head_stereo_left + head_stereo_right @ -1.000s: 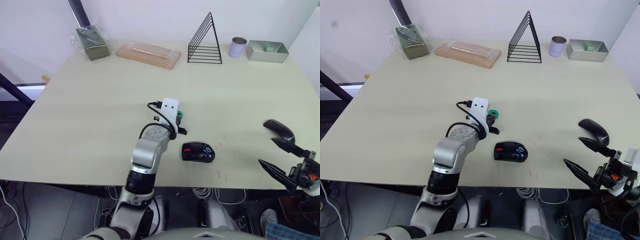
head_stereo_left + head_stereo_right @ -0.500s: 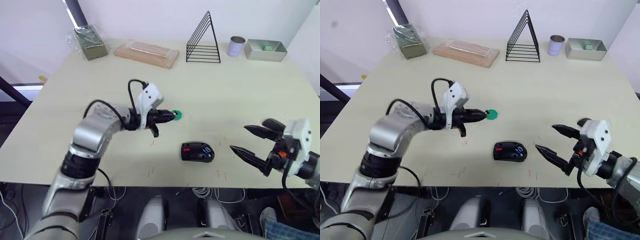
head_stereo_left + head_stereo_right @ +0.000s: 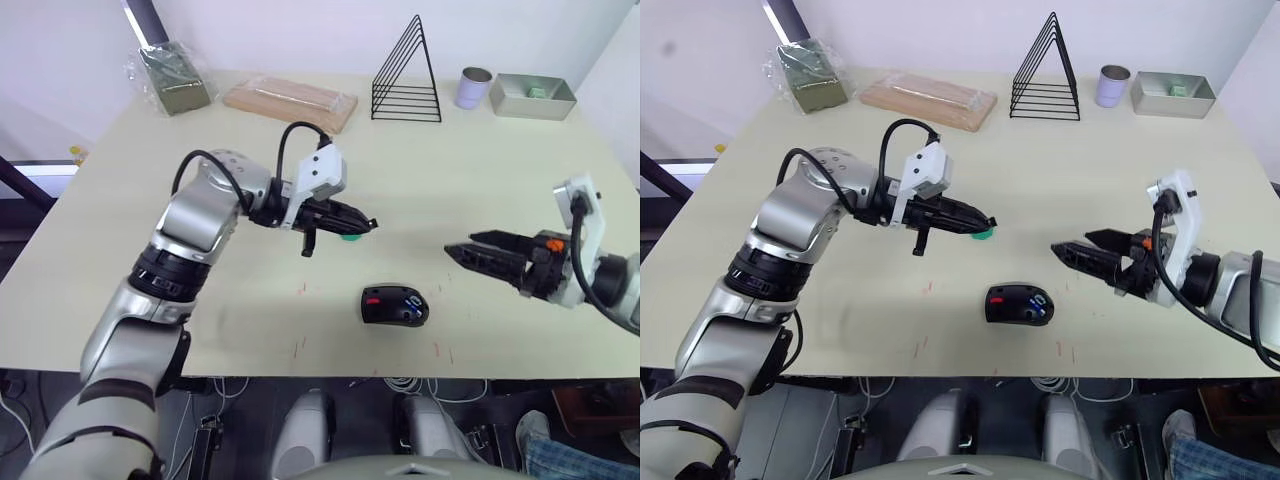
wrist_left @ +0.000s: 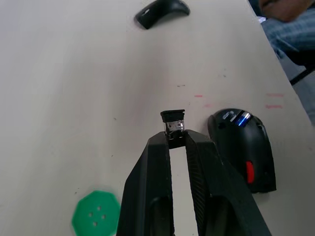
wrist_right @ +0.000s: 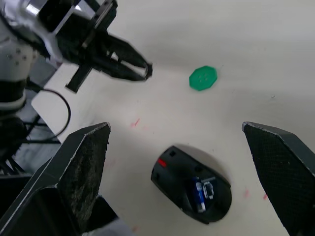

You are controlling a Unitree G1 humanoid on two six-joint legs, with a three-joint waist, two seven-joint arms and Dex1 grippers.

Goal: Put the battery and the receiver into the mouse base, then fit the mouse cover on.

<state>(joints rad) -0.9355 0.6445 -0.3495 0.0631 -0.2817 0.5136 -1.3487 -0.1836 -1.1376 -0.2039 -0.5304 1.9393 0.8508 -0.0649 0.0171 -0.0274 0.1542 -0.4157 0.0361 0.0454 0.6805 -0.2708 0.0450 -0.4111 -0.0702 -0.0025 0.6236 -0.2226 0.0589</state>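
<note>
The left pincer (image 4: 176, 139) pinched the receiver (image 4: 173, 122) between its 2 fingertips and held it above the table (image 3: 200, 200), over the green disc (image 4: 96, 213) and short of the mouse base (image 3: 395, 304). The base lay near the table's front edge with its compartments facing up; the blue battery (image 5: 199, 192) already sat in its slot, and a red patch showed at the other end. So the step in hand appeared to be the receiver, with the battery done.

The right pincer (image 3: 459, 250) hung spread wide and empty beside the base, its tips pointing toward it. The mouse cover (image 4: 162, 12) rested on the table well apart from the base, on the robot's right.

The next move likely called for passing the receiver to the right pincer in the air, then lining the stub up with its small pocket beside the battery, and pressing it in before letting go. The pocket was small, so alignment looked like the hard part.
</note>
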